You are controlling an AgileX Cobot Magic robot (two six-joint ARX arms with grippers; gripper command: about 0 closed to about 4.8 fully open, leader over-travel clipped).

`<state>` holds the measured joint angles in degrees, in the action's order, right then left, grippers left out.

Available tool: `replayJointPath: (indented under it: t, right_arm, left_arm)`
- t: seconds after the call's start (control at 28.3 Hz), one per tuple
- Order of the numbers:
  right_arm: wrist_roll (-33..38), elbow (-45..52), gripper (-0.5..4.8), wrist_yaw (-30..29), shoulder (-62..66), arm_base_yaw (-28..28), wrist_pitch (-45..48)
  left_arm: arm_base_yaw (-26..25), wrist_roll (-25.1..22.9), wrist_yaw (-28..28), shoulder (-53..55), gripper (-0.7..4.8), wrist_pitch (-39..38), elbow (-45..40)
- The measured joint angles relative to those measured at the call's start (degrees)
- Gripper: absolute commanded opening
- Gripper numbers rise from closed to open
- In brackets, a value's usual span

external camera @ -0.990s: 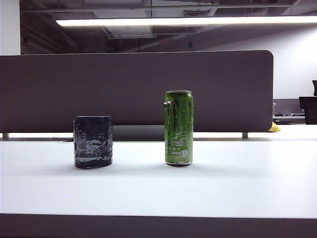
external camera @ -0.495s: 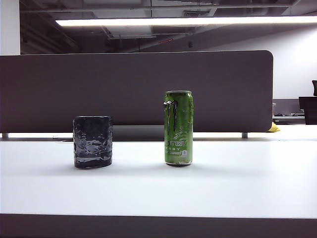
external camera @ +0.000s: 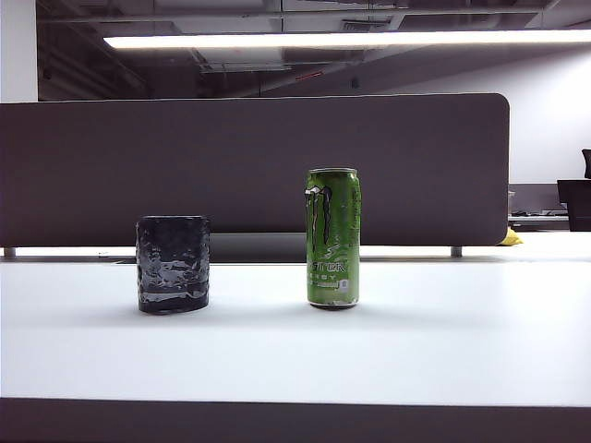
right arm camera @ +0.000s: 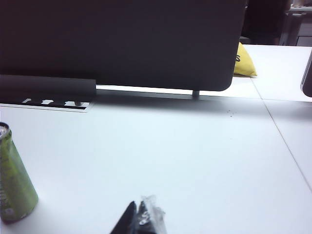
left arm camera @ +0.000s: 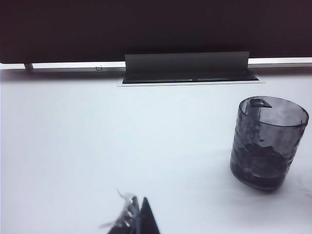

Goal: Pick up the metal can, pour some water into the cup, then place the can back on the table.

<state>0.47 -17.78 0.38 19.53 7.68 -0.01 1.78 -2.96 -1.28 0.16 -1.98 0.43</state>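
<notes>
Apparently at rest: the can (external camera: 333,238) stands upright on the table (external camera: 295,351), well right of the cup (external camera: 174,264), with neither arm in the exterior view.

Both grippers are held level well above the table, clear of everything: the left gripper (left arm camera: 137,220) near the cup, fingertips pressed together on nothing; the right gripper (right arm camera: 141,218) near the can, likewise closed and empty. Whether pouring is done or yet to begin cannot be told. If yet to begin, the right gripper must open and close around the can's body. The translucent cup shows no clear water level; the can's contents are hidden.
</notes>
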Motion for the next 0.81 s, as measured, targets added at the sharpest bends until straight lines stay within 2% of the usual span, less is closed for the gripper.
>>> replayJointPath:
  t: [0.42,0.67,0.81]
  right_arm:
    - [2.89,12.96,0.0,-0.42,-12.26,-4.46,3.76]
    - [4.07,16.52,0.0,-0.42,-19.37,-4.46,3.23]
    - [4.24,16.66,0.0,-0.42,-19.37,-4.46,2.62]
  left_arm:
    - [0.0,-0.02,-0.02,0.02,-0.05,0.0,0.0]
    - [0.0,-0.02,0.0,0.04,-0.05,0.0,0.0]
    - [0.0,-0.02,-0.02,0.04,-0.05,-0.02,0.0]
